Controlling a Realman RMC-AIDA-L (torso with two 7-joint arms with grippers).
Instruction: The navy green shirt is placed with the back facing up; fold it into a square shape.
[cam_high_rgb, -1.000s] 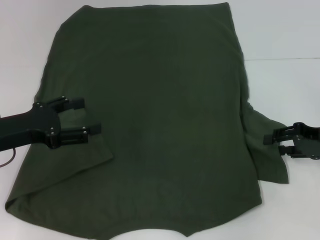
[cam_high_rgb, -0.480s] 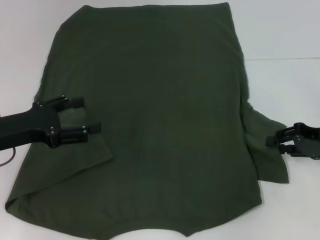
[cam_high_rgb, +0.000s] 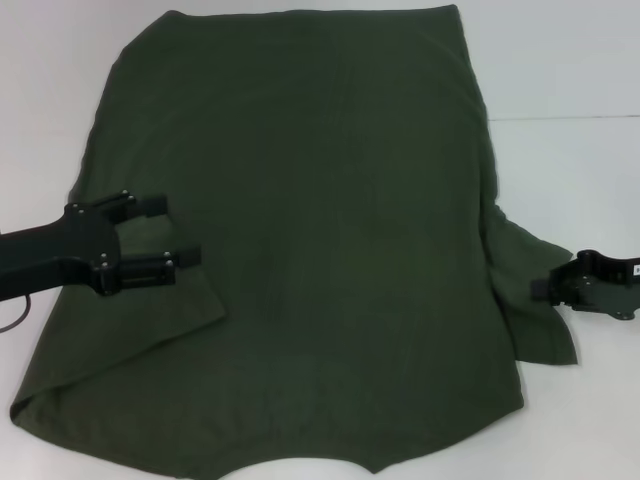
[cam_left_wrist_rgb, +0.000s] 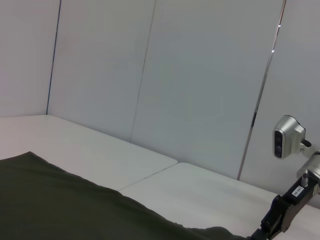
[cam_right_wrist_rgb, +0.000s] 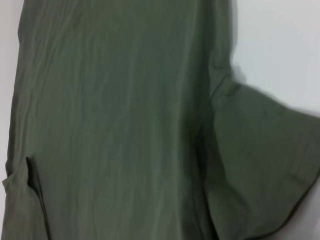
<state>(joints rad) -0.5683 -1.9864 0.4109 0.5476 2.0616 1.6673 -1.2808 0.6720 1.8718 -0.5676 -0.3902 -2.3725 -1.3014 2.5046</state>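
No lettering is being shown on the shirt (cam_high_rgb: 300, 230), which is lying plain side up, spread across the white table (cam_high_rgb: 570, 60). The left gripper (cam_high_rgb: 168, 232) is being held over the shirt's left side, beside the folded-in sleeve, fingers spread. The right gripper (cam_high_rgb: 545, 289) is being kept at the right sleeve, its fingers now drawn together where half a second earlier they were apart.

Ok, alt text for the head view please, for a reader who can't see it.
A navy green shirt lies spread plain side up on a white table, its left sleeve folded in over the body. The left gripper hovers open over that folded sleeve, and the right gripper sits at the edge of the spread right sleeve.
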